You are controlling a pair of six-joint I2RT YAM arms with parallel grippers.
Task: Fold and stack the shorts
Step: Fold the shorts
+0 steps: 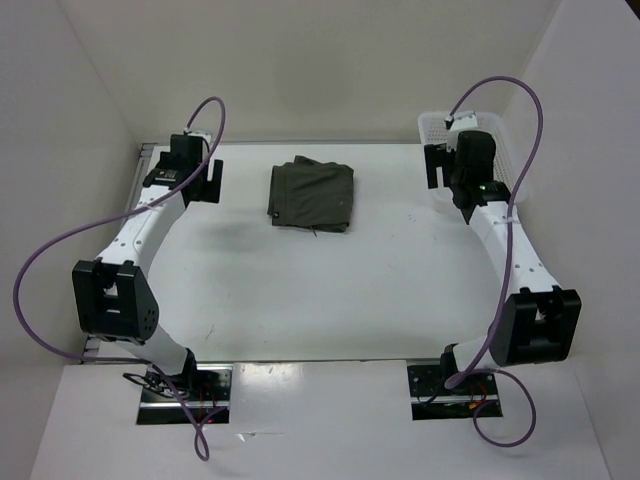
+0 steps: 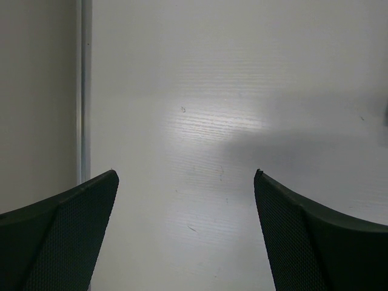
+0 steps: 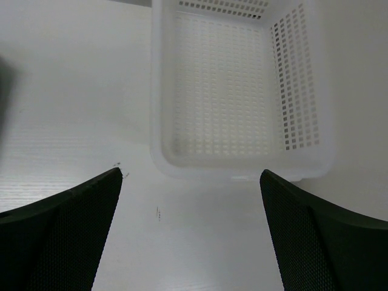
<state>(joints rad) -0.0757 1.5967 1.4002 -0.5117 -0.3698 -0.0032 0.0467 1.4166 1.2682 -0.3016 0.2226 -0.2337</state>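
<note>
- The shorts (image 1: pixel 312 196) are lying folded at the far middle of the table (image 1: pixel 300 290), apart from both arms.
- The left gripper (image 2: pixel 185 176) is hovering wide open and empty at the far left.
- The right gripper (image 3: pixel 191 173) is gaping wide, empty, beside the white basket (image 3: pixel 242 167) at the far right.

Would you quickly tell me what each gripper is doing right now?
Left gripper: open, holding nothing.
Right gripper: open, holding nothing.

surface: white table (image 1: pixel 300 290) | on it: folded shorts (image 1: pixel 312 195) far centre; white mesh basket (image 3: pixel 233 91) far right
</note>
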